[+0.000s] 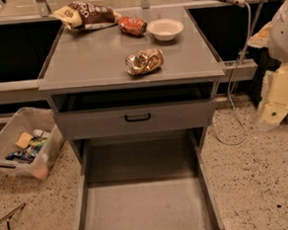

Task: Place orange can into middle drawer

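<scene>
The orange can (144, 61), dented and shiny gold-orange, lies on its side on the grey cabinet top (91, 61), near the front middle. The middle drawer (145, 201) is pulled far out below, and its long grey floor is bare. My gripper (271, 114) hangs at the right edge of the camera view, beside the cabinet and higher than its top. It is well away from the can and holds nothing that I can see.
A red can (132, 25), a white bowl (165, 29) and a snack bag (85, 14) sit at the back of the top. A drawer front with a black handle (137, 118) is above the open drawer. A plastic bin (6, 131) stands on the floor at left. A cable (240, 75) hangs at right.
</scene>
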Controlling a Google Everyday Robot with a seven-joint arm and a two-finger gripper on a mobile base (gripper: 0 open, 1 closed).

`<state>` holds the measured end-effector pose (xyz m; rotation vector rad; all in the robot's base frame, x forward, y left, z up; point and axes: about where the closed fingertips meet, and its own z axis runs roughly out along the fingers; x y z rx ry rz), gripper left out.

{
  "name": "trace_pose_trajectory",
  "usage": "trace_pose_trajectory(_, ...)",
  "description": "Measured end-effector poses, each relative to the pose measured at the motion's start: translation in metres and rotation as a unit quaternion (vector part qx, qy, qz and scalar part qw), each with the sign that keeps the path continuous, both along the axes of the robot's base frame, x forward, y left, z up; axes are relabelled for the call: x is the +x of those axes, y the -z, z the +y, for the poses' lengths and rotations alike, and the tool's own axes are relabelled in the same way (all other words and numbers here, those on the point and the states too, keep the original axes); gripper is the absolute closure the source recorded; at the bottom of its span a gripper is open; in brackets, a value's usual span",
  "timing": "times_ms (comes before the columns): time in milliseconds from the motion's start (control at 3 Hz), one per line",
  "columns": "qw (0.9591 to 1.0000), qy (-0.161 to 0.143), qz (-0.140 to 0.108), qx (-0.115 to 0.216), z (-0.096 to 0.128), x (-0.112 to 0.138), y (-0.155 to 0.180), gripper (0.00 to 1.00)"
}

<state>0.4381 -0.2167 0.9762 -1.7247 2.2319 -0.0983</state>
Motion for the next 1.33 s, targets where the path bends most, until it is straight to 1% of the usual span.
trace_pose_trajectory(333, 1.0, 0.0, 0.0, 0.0, 0.0, 0.0, 0.0, 0.0)
trace_pose_trajectory(667, 0.9999, -0.01, -0.01, -0.005, 0.001, 0.012, -0.002, 0.0)
trace_pose_trajectory(1000, 0.9988, -0.036, -0.03, -0.014, 0.006, 0.059, -0.007, 0.0)
trace_pose_trajectory(1333, 0.9952, -0.056, -0.079, -0.017, 0.012, 0.126, -0.028, 0.0)
